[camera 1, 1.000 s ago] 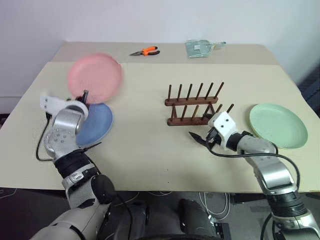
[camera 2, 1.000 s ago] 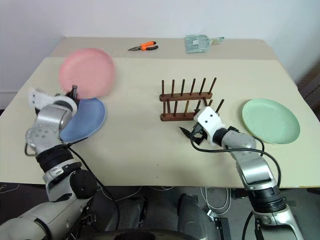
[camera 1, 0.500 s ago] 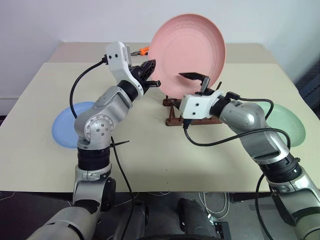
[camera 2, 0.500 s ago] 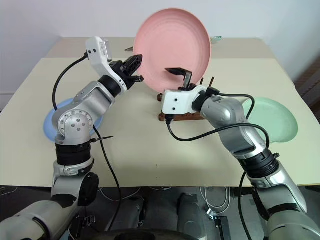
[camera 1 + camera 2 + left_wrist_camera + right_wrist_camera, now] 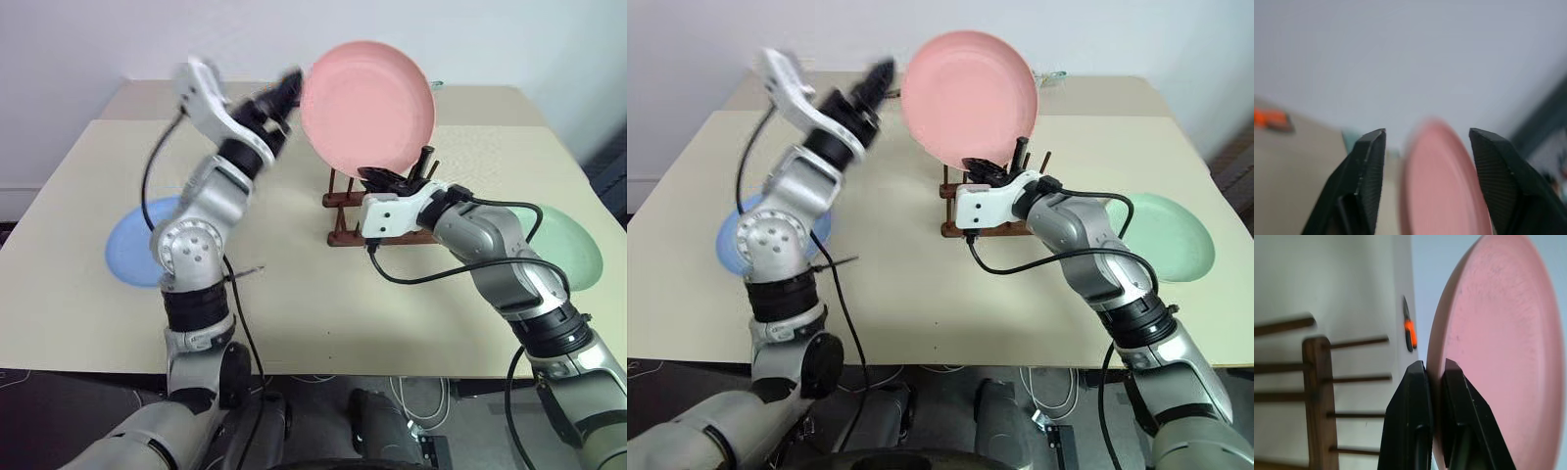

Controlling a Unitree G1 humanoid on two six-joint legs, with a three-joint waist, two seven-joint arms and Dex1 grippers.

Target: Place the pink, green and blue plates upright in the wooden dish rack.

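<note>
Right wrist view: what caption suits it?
Right claw shut on the pink plate's rim, rack beside it.

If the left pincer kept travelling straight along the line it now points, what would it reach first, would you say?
Most likely the rim of the round salmon-pink plastic plate, which sits between the open left pincer's fingers; depth is uncertain.

Pink plate [image 5: 1498,342]: matt, finely speckled, probably plastic. Dish rack [image 5: 377,211]: dark wood. Table [image 5: 294,294]: matt beige.
</note>
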